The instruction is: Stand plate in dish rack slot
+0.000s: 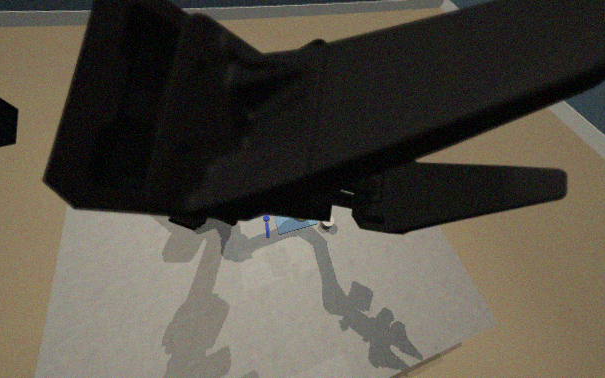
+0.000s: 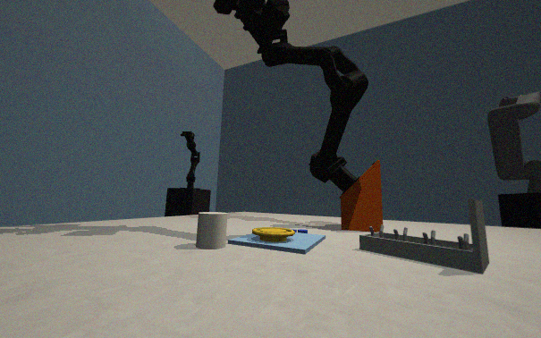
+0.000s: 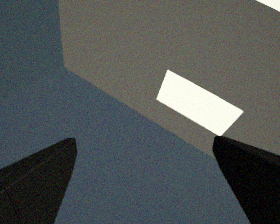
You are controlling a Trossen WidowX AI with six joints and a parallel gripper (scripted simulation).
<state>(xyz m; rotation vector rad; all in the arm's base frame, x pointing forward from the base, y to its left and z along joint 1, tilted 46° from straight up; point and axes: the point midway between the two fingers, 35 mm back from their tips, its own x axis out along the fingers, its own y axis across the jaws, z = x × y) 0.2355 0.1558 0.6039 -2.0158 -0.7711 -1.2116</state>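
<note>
The yellow plate (image 2: 274, 237) lies flat and raised on a light blue board (image 2: 307, 243) (image 1: 291, 227). In the top view nearly all of the plate is hidden behind the gripper. The grey dish rack (image 2: 417, 251) stands right of the board in the exterior view, with short pegs in pairs along it and a tall post at its near right end. The rack does not show in the top view. My gripper (image 1: 591, 110) (image 3: 147, 144) is open and empty, high above the table and far from the plate. The wrist view shows only wall, ceiling and a bright panel between the fingers.
A whitish cylinder (image 2: 211, 231) (image 1: 328, 222) stands left of the board in the exterior view. A small blue object (image 1: 267, 227) (image 2: 302, 231) lies near the board. The orange arm mount (image 2: 365, 201) stands behind the rack. Other arms stand on dark pedestals in the background.
</note>
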